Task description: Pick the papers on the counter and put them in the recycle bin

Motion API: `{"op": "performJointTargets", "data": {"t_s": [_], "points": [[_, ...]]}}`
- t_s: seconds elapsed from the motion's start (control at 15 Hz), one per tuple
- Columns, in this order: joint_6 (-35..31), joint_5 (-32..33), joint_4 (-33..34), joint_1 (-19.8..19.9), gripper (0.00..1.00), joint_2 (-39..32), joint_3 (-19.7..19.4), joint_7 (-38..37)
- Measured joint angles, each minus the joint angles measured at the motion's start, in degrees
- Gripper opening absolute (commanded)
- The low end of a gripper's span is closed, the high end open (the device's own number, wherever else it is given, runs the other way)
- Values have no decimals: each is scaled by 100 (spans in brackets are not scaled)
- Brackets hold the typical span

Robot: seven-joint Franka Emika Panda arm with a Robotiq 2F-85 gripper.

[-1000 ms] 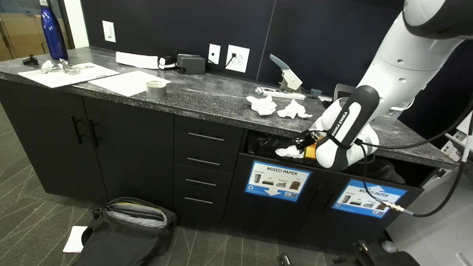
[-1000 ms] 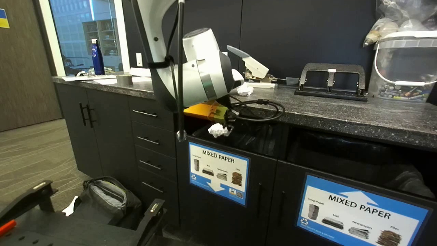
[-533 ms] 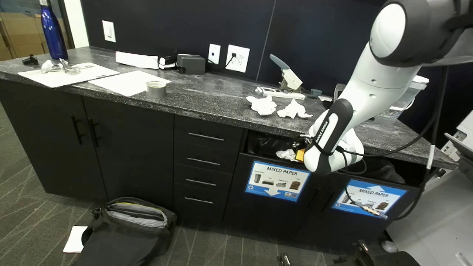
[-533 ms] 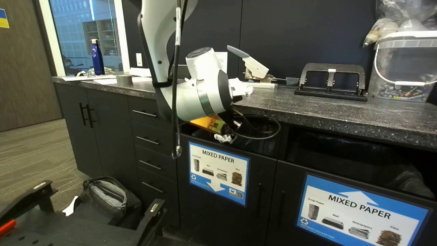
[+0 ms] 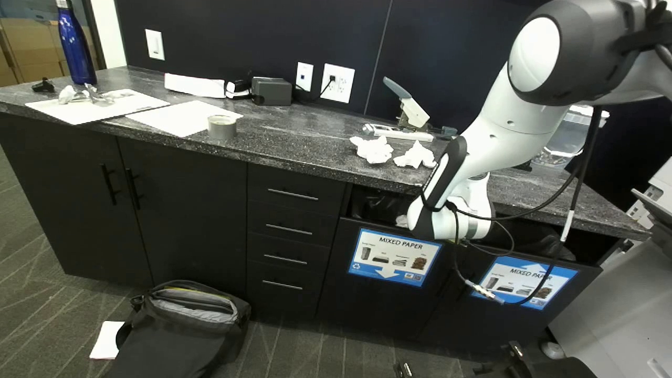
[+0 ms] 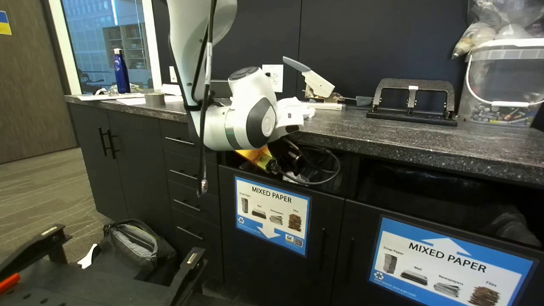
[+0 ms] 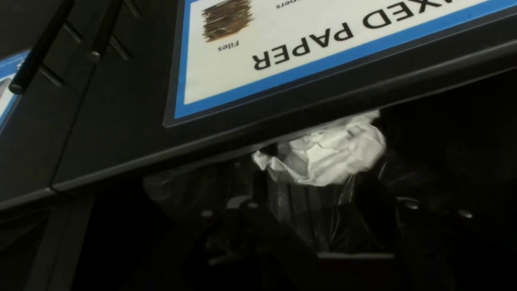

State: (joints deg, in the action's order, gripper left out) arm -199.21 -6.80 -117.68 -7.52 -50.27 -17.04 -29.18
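The long dark speckled worktop (image 5: 304,131) runs left to right over black cabinets (image 5: 199,194). My white Franka arm (image 5: 493,142) stands at the right and bends down over the worktop's near edge. Below sits the left mixed-paper bin (image 5: 378,310). My tool (image 7: 313,184) is at its mouth, jaws standing apart. At their tips, inside the near rim, is a crumpled paper scrap (image 7: 339,151); I cannot tell whether they touch. Two more scraps (image 5: 373,149) lie on the worktop, left of my arm.

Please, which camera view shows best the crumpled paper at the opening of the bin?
The wrist view: it shows the crumpled paper large, with clear folds. Both exterior views give only a small white patch of it; in an exterior view, the arm hides part.
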Motion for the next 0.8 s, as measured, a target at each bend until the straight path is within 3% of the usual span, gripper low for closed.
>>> {"op": "performJointTargets", "data": {"t_s": [0.07, 0.27, 0.4, 0.8], "points": [[11, -302, 23, -27, 99, 3, 40, 205], [277, -906, 20, -203, 100, 69, 9, 753], [706, -937, -21, -251, 100, 215, 12, 1071], [3280, -245, -336, -483, 100, 1838, -140, 1522]]}}
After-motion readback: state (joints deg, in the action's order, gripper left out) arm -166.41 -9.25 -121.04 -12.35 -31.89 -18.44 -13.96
